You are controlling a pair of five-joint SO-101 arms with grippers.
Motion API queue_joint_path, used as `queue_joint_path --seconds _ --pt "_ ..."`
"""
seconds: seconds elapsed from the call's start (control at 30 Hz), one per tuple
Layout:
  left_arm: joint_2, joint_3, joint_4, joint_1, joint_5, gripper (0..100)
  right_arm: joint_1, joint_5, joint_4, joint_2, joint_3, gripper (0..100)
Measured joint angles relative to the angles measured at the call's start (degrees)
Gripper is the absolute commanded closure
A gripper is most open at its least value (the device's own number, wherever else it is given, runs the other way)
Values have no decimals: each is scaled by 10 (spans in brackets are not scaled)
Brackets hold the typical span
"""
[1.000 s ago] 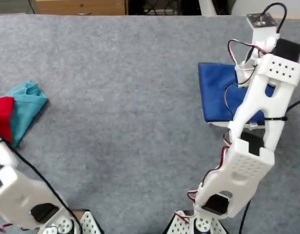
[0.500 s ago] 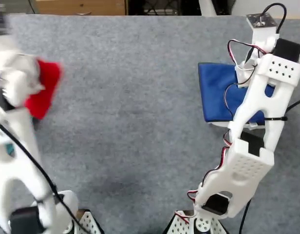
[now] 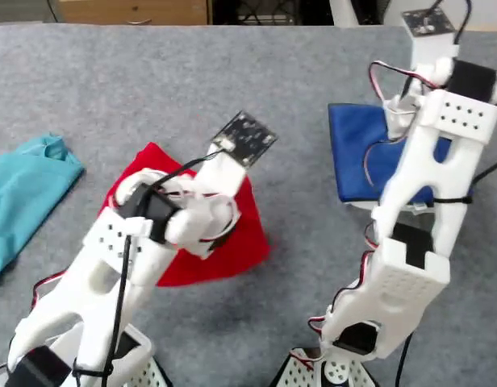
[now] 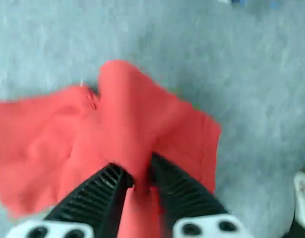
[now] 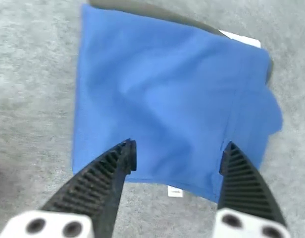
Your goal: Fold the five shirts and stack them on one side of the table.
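A red shirt (image 3: pixel 247 235) lies crumpled on the grey table's middle. My left gripper (image 4: pixel 140 182) is shut on a raised fold of the red shirt (image 4: pixel 142 114). The left arm (image 3: pixel 152 222) covers much of that cloth in the high view. A folded blue shirt (image 3: pixel 357 153) lies at the right side of the table, with a white edge (image 3: pixel 363 206) showing beneath it. My right gripper (image 5: pixel 178 148) hangs open just above the blue shirt (image 5: pixel 167 94) with nothing between its fingers. A teal shirt (image 3: pixel 27 189) lies unfolded at the left edge.
The right arm (image 3: pixel 418 201) stretches over the blue shirt's right part. A wooden drawer front (image 3: pixel 135 11) stands beyond the table's far edge. Bare grey felt (image 3: pixel 305 97) lies between the red and blue shirts.
The left arm swung from the table's left edge to the middle, carrying the red shirt, which now rests on the felt. The right arm shifted only slightly.
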Motion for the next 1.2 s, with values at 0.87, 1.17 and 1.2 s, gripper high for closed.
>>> queue_joint_path --seconds 0.87,1.17,1.2 --pt "-4 166 -42 -819 -59 762 -566 -130 -147 217 97 724" --pt "-4 177 -43 -833 -59 762 -551 -131 -64 376 -109 962" --pt "-4 177 -43 -833 -59 762 -544 -127 -42 387 -133 983"
